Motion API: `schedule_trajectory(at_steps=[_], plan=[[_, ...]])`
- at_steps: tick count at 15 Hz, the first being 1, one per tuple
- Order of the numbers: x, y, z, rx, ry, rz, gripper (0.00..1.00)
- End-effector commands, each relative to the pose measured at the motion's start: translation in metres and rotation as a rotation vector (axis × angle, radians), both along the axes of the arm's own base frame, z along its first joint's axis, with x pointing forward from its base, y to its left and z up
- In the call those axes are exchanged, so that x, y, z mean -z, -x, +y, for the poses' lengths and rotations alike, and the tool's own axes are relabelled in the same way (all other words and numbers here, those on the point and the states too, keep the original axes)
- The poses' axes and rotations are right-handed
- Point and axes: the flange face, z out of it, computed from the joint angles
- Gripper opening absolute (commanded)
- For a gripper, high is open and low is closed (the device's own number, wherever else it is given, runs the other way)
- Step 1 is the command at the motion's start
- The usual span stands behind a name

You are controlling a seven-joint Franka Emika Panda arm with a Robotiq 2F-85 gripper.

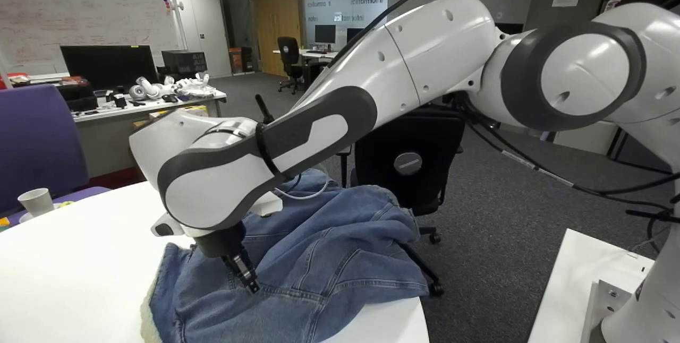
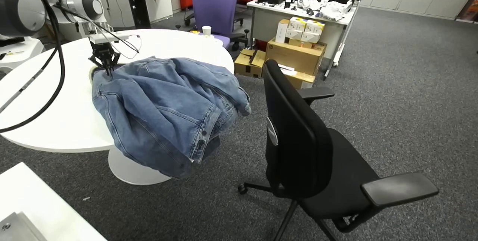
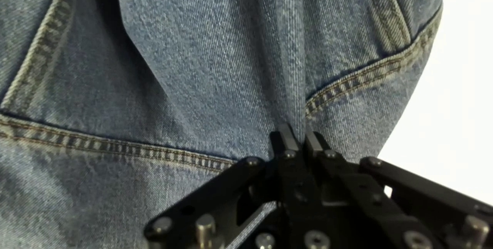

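A blue denim jacket [image 1: 361, 231] lies rumpled on a white round table [image 1: 69, 268], with part of it hanging over the edge. It also shows in an exterior view [image 2: 168, 103] and fills most of the wrist view [image 3: 200, 71]. A pale fleecy edge shows at one end. My gripper [image 1: 254, 287] points down onto the jacket, and it also shows in an exterior view [image 2: 109, 71]. In the wrist view, the fingertips [image 3: 299, 138] are close together with a raised fold of denim pinched between them. Seams run on both sides of the fingers.
A black office chair [image 2: 298, 140] stands beside the table near the hanging jacket. A purple chair [image 2: 214, 6] and a white cup [image 2: 206, 30] are at the table's far side. Cardboard boxes [image 2: 295, 58] sit under a cluttered desk. Black cables [image 2: 59, 58] hang along the arm.
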Motion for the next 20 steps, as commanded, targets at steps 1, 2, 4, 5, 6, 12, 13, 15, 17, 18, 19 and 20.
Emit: schedule_trajectory(at_steps=[1,2,4,5,6,12,13,15,17,18,19,20], plan=[[-0.003,0.026,0.001,0.039,-0.033,-0.026,0.01],[-0.001,0.033,-0.003,0.035,-0.043,-0.007,0.02],[-0.003,0.048,-0.007,-0.014,-0.057,0.008,0.02],[-0.009,0.056,-0.006,-0.048,-0.053,-0.007,0.02],[-0.012,0.063,-0.005,-0.059,-0.053,-0.029,0.02],[-0.024,0.088,-0.017,0.045,-0.155,-0.182,0.02],[-0.021,0.093,-0.023,0.063,-0.173,-0.194,0.02],[-0.014,0.105,-0.036,0.086,-0.202,-0.209,0.02],[-0.005,0.12,-0.05,0.095,-0.223,-0.213,0.02],[-0.002,0.128,-0.057,0.098,-0.231,-0.208,0.02],[0.001,0.137,-0.064,0.099,-0.237,-0.207,0.02],[0.004,0.146,-0.072,0.098,-0.241,-0.206,0.02]])
